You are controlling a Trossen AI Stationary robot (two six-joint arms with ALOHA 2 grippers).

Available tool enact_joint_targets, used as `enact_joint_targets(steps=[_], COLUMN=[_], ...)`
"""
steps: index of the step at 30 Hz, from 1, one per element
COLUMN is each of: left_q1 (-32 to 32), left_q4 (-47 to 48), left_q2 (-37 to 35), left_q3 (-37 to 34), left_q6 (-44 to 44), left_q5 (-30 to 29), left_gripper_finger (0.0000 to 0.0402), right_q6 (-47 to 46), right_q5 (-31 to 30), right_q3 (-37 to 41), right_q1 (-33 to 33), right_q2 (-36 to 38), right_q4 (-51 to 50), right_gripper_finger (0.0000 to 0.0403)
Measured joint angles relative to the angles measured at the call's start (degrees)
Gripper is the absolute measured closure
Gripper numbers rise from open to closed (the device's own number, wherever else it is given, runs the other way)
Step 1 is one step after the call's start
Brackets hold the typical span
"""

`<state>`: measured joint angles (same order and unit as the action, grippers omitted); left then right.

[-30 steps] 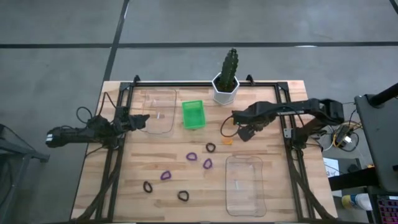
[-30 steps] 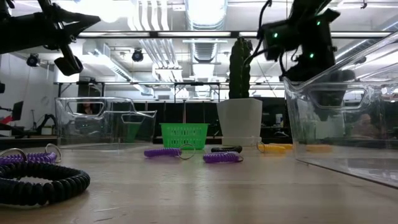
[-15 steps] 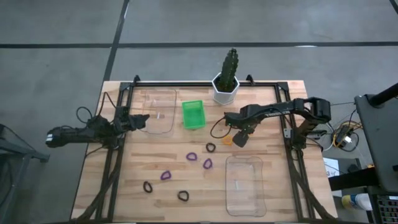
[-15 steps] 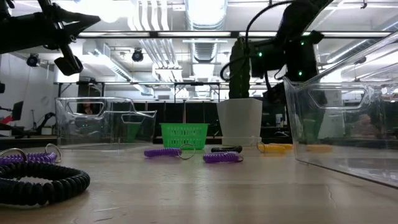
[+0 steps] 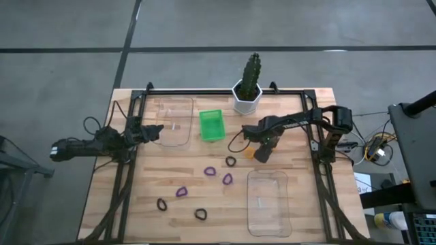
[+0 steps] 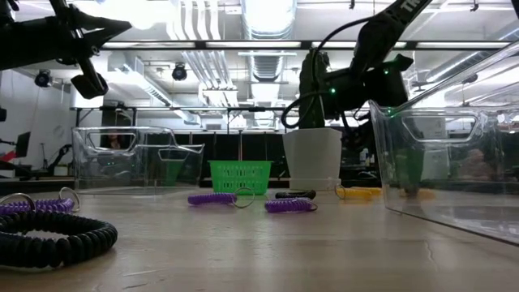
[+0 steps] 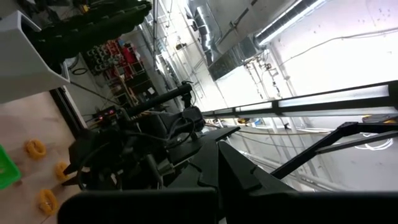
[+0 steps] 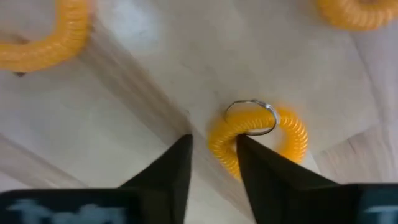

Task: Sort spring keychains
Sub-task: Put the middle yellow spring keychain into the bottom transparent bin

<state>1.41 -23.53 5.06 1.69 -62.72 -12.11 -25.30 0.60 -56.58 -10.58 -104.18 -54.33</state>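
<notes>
The right gripper [image 8: 212, 163] is down at the counter [image 5: 306, 204] just in front of the cactus pot [image 5: 246, 97], its fingers [image 8: 169, 165] parted narrowly around one side of an orange spring keychain [image 8: 258, 140] lying flat on the wood, with two more orange keychains [image 8: 43, 37] close by. In front of the pot, nearer the counter's middle, lie three purple keychains [image 5: 210, 171] and three black keychains [image 5: 231, 161]. The left gripper [image 5: 155, 132] hangs well to the side of the pot, over the clear tray [image 5: 176, 121] beside the green bin [image 5: 212, 125]; whether it is open or closed cannot be told.
</notes>
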Motion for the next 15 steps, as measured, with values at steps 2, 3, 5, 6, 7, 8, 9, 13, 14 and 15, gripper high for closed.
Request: enact_joint_targets(steps=[2,3,5,6,7,8,9,13,14,15], left_q1=[0.0,0.0,0.0,0.0,0.0,0.0,0.0,0.0,0.0,0.0], left_q4=[0.0,0.0,0.0,0.0,0.0,0.0,0.0,0.0,0.0,0.0], left_q2=[0.0,0.0,0.0,0.0,0.0,0.0,0.0,0.0,0.0,0.0], left_q3=[0.0,0.0,0.0,0.0,0.0,0.0,0.0,0.0,0.0,0.0], left_q6=[0.0,0.0,0.0,0.0,0.0,0.0,0.0,0.0,0.0,0.0], left_q5=[0.0,0.0,0.0,0.0,0.1,0.1,0.0,0.1,0.1,0.2], left_gripper_finger=[0.0400,0.0400,0.0400,0.0400,0.0400,0.0400,0.0400,0.0400,0.0400,0.0400], right_q6=[0.0,0.1,0.4,0.4,0.5,0.5,0.4,0.5,0.4,0.1], right_q5=[0.3,0.3,0.2,0.2,0.2,-0.2,-0.8,-1.0,-1.0,-0.9], right_q3=[-0.2,-0.4,-1.4,-2.0,-2.6,-3.5,-4.8,-9.4,-10.6,-11.8], right_q1=[0.1,0.1,0.1,0.1,0.1,0.1,0.1,0.0,0.0,0.2], right_q2=[0.2,0.2,0.4,0.5,0.5,0.7,1.0,3.2,3.6,4.1], right_q4=[0.2,0.2,-0.2,-0.6,-1.0,-0.7,0.0,-3.9,-3.9,-4.5], right_gripper_finger=[0.0340,0.0363,0.0380,0.0381,0.0383,0.0385,0.0387,0.0390,0.0390,0.0391])
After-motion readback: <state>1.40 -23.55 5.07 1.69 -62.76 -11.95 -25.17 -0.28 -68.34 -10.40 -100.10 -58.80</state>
